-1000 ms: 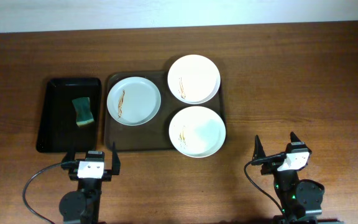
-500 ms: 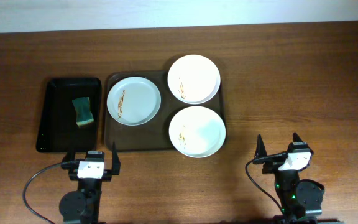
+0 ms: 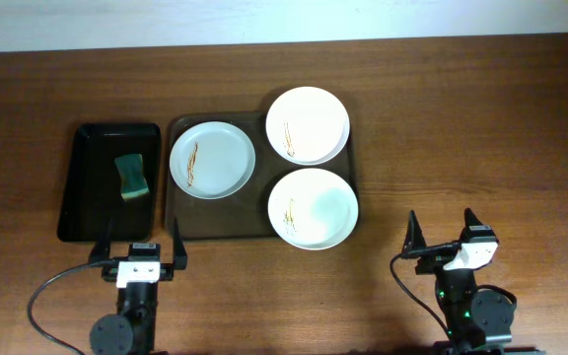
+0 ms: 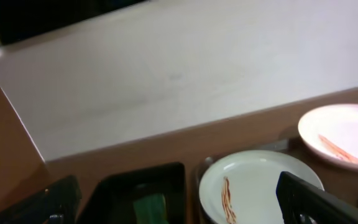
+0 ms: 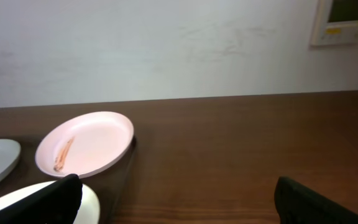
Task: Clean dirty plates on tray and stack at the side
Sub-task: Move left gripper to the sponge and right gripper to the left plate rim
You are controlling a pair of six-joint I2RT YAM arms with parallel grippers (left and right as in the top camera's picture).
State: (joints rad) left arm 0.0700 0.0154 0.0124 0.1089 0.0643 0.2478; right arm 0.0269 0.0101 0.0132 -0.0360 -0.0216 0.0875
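Dark wood desk (image 3: 461,118), pale wall behind it. Brown tray (image 3: 215,222) sits mid-desk and carries all three dirty plates, none stacked at the side yet.
- left plate (image 3: 212,160): tray's left half, one brown streak
- far plate (image 3: 308,125): tray's far right corner, edge riding over the rim, streaked
- near plate (image 3: 313,208): tray's near right corner, small smear left of centre

Black tray (image 3: 87,202) lies just left of the tray, and the green sponge (image 3: 131,177) is inside it.

Left claw (image 3: 139,237): released, fingers spread wide, nothing between them, just off the tray's near left corner. Right claw (image 3: 441,232): also released and empty, well right of the tray's near right corner.

Key geometry: the sponge lies nearly straight ahead of the left claw, a touch left of the tray's left rim. Its long axis runs near-to-far, slightly tilted. The left arm is clearly the closer one. The right arm is closer to the near plate.

My read: nothing is wiped yet, so a plate pickup comes first, on the right arm.
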